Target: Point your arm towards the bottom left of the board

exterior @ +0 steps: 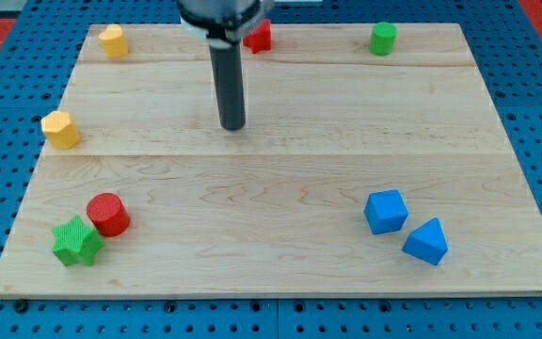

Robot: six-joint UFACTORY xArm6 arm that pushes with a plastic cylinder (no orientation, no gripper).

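Observation:
My dark rod comes down from the view's top centre, and my tip (233,126) rests on the wooden board (280,179) in its upper middle part, touching no block. At the board's bottom left a red cylinder (108,214) sits against a green star-shaped block (76,242). Both lie well below and to the left of my tip.
A yellow block (113,40) sits at the top left and another yellow block (60,129) at the left edge. A red block (258,37) lies behind the rod, a green cylinder (382,39) at top right. A blue cube (386,211) and a blue triangular block (426,242) sit at bottom right.

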